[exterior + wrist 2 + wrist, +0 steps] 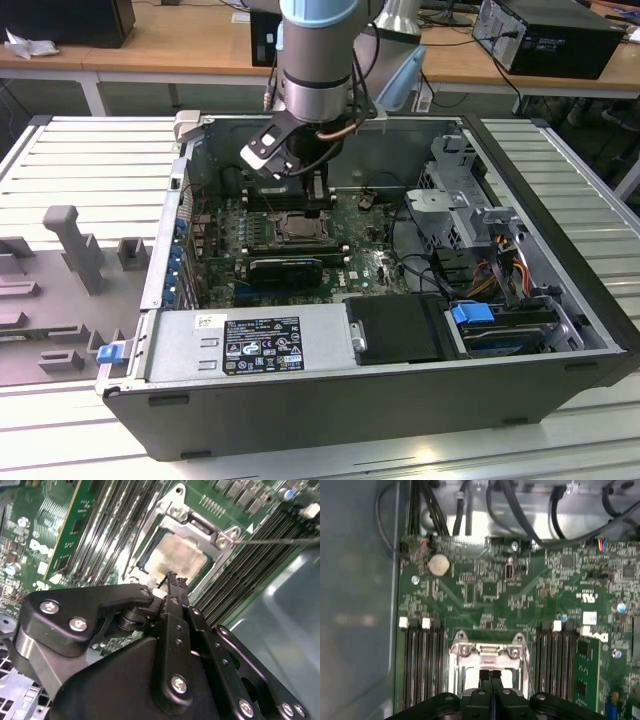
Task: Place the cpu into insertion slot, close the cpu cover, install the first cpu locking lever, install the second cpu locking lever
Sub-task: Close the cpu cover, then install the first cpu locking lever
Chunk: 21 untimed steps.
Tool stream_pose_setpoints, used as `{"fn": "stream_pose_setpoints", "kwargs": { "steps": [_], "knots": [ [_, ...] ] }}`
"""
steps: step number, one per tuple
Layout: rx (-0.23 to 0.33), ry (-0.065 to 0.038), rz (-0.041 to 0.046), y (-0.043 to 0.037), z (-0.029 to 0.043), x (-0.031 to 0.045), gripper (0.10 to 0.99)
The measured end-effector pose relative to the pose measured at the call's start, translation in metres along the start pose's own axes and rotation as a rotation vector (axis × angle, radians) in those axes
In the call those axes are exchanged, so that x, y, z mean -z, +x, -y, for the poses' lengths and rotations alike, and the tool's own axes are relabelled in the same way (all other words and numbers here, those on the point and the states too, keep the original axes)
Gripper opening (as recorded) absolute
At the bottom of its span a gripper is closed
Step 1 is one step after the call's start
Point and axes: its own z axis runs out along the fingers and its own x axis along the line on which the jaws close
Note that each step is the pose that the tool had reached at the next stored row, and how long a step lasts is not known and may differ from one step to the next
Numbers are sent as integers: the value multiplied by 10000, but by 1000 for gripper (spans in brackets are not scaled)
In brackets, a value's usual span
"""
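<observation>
Tool [171,578], fingers together, over cpu [184,555].

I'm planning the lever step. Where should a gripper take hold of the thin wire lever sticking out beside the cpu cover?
Probably pinch the locking lever on its straight shaft, out from the cpu cover, coming from above across the wire. It is a thin rod that seems to stand clear over the memory slots, leaving room on either side.

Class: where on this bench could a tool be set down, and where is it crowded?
Free: table slats at the exterior view's left of the case, beyond the grey fixtures; slats at its right. Crowded: inside the case, around the gripper over the cpu, and by the cables.
</observation>
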Motion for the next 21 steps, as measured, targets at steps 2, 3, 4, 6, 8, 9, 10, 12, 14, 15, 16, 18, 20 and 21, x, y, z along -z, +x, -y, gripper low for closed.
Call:
{"fn": "stream_pose_setpoints", "kwargs": {
  "steps": [2,3,4,6,8,9,10,12,14,15,16,18,20,21],
  "knots": [
    [-1,-1,-19,2,67,0,106],
    [-1,0,-34,3,91,1,106],
    [-1,-2,-59,3,116,1,106],
    [-3,-3,-73,4,140,2,106],
    [-3,-2,-75,5,163,3,106],
    [-2,-2,-75,5,166,4,106],
    [-1,-2,-75,4,167,7,106],
    [-2,-2,-74,5,167,34,106],
    [-2,-2,-75,7,165,102,106],
    [-2,-3,-76,8,165,126,106],
    [-2,-3,-76,9,163,161,106],
    [-3,-2,-71,12,158,310,106],
    [-2,-2,-70,14,156,384,106],
    [-2,-2,-69,16,153,460,106]
  ]
}}
